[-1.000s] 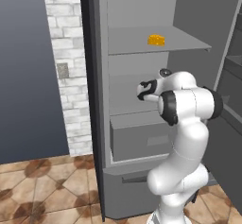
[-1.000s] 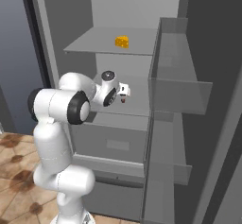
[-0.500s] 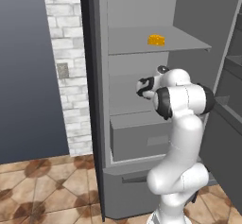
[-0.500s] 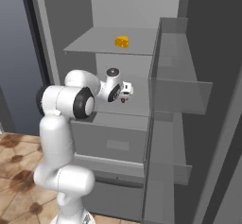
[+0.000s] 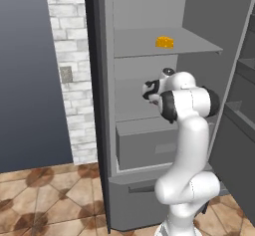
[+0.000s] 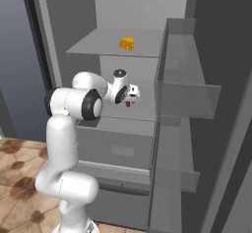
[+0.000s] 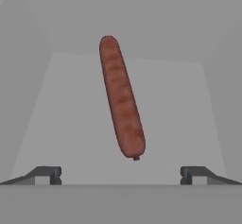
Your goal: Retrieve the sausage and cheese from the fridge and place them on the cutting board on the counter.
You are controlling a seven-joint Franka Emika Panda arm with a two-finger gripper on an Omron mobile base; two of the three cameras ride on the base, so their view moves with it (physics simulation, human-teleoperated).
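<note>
We see our gripper inside the open fridge, fingers spread wide and empty; the sausage lies untouched just ahead between them; the cheese waits on the shelf above; nothing retrieved yet.

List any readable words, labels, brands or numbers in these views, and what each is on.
None: no text, brand or number can be read anywhere.
The fridge walls and shelves, cheese, sausage and brick wall are all unmarked.
</note>
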